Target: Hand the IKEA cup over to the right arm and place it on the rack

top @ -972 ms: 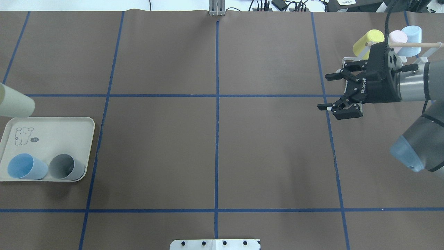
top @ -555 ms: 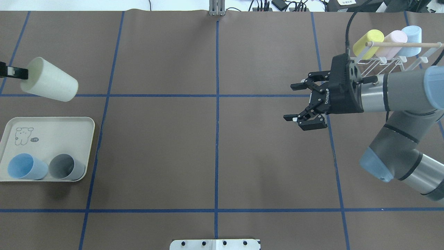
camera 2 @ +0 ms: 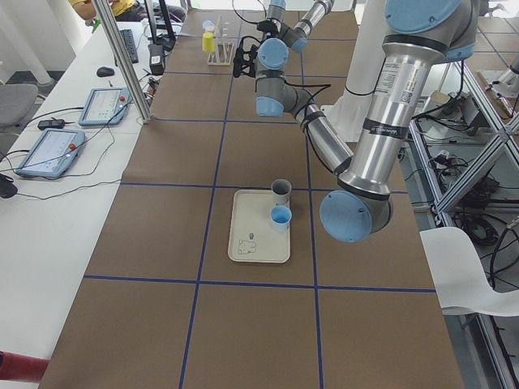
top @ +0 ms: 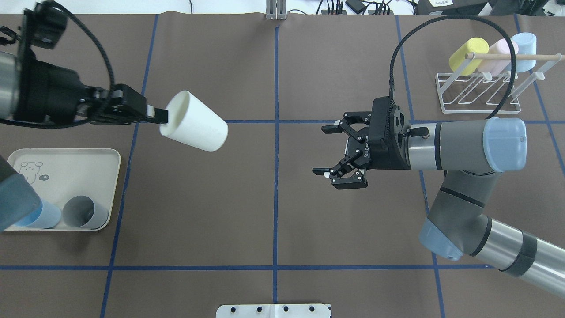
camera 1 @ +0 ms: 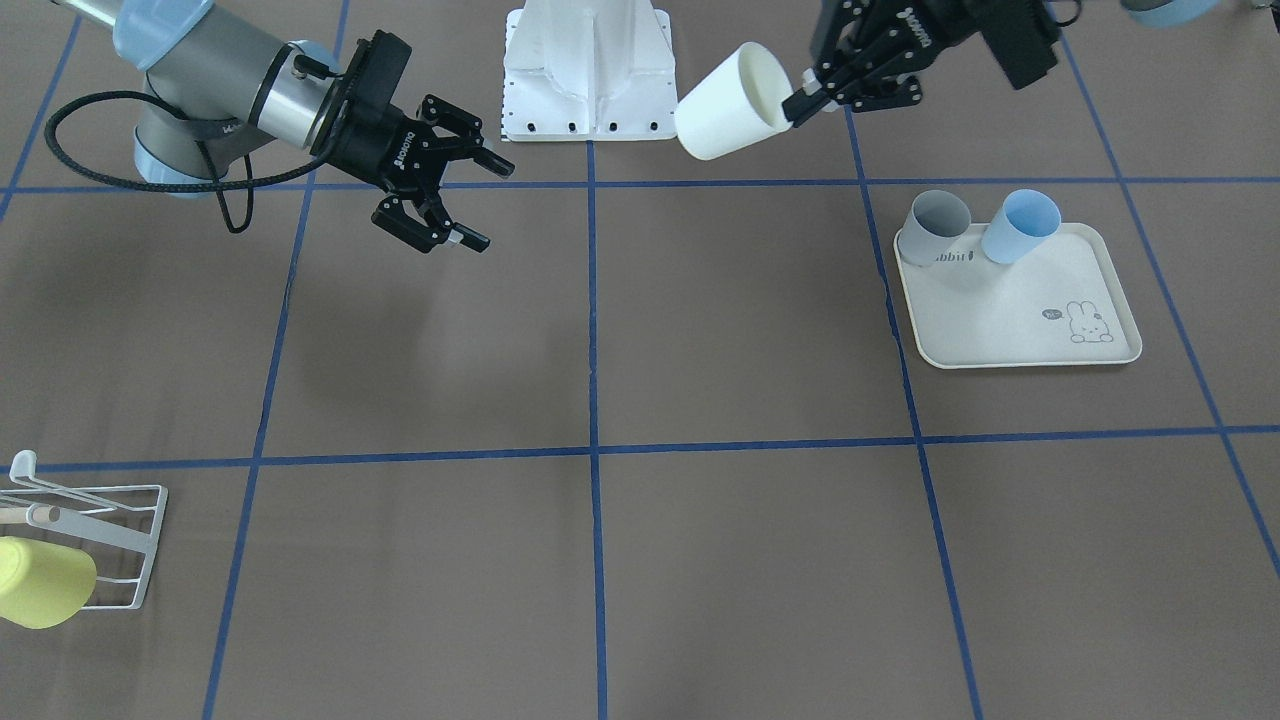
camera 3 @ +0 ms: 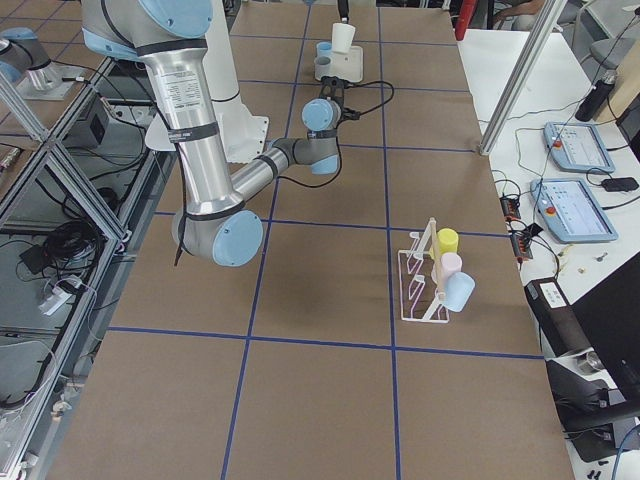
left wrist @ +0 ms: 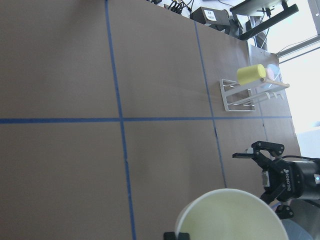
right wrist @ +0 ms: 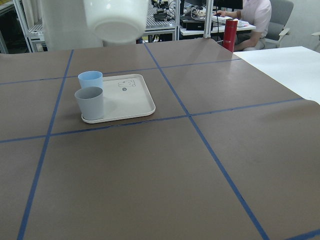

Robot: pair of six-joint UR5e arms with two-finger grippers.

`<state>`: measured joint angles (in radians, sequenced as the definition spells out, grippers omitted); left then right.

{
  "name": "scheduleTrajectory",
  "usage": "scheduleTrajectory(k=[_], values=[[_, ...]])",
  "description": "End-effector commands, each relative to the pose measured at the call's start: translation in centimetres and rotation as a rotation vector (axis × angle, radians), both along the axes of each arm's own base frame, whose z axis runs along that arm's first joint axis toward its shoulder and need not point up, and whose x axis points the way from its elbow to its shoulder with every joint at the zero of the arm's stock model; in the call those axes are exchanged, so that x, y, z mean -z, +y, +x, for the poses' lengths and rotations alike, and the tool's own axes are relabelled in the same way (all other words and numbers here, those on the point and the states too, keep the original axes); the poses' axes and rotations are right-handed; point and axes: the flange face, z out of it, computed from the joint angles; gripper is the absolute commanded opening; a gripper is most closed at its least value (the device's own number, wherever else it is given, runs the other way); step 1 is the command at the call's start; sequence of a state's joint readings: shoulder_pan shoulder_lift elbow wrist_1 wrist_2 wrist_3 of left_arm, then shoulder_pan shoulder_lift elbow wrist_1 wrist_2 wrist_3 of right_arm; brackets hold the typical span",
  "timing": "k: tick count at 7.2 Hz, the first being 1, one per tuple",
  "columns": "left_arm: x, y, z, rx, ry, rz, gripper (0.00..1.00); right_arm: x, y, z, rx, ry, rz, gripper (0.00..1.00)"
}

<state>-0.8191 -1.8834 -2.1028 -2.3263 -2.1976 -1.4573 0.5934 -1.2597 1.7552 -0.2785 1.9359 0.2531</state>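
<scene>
Both arms: silver-grey tubes, light-blue joint caps, black bands; left arm [camera 2: 388, 105], right arm [top: 459, 145].
Right gripper [top: 324, 150]: black, linkage fingers [top: 330, 129] with white tip pads, white "ROBOTIQ" lettering behind the fingers.
Long braided black cable [top: 391, 75] loops back from behind it.
Left gripper [top: 161, 117]: black, same build.

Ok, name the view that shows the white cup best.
Overhead exterior: the white cup shows whole, tilted, its rim pinched by the left gripper. Front-facing shows its open mouth. Left wrist catches only the rim, right wrist only the base; exterior right shows it tiny.
</scene>
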Motion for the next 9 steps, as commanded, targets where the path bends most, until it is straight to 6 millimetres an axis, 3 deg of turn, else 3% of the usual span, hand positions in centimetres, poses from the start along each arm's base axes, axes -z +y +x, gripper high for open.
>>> scheduleTrajectory(k=[1,4,7,9], values=[[1.9,0.6,5.0,0.002,0.033,-0.05,0.0,0.3,0.9,-0.8,-0.003,-0.034,0.015,1.0],[4.0,1.8,9.0,-0.013,0.065,-0.076,0.0,2.1,1.5,-1.7,0.014,-0.063,0.032,1.0],[3.7,1.2,10.5,-0.002,0.053,-0.096,0.0,2.8,1.6,-1.7,0.016,-0.075,0.04,1.0],[3.8,1.8,11.9,0.001,0.053,-0.1,0.0,3.2,1.7,-1.6,0.016,-0.082,0.044,1.0]])
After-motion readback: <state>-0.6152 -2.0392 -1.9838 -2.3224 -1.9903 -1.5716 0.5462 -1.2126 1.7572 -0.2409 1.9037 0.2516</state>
